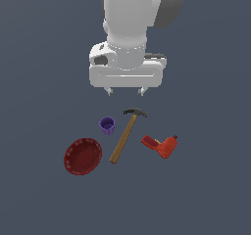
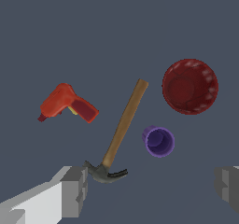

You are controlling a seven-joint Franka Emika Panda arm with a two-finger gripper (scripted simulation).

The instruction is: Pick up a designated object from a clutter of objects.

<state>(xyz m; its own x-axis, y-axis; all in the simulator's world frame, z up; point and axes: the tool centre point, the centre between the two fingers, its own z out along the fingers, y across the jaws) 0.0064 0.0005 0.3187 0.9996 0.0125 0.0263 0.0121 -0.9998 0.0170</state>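
On the dark floor, the purple cup (image 1: 107,125) stands upright just beside the hammer (image 1: 128,133), between its handle and the red bowl (image 1: 83,156); the drill (image 1: 162,146) lies apart; the gripper (image 1: 126,91) hovers above, fingers spread, holding nothing; no readable writing shows

The exterior view looks from high in front, facing the arm and tilted down at the grey surface (image 1: 206,190), far enough back to take in every object with room to spare. The wrist view rides just behind the hand (image 2: 151,188), peering down from closer in. Both share the purple cup (image 1: 107,125) (image 2: 159,141), hammer (image 1: 126,135) (image 2: 120,132), bowl (image 1: 83,156) (image 2: 190,86) and drill (image 1: 162,145) (image 2: 67,103), in mirrored order.
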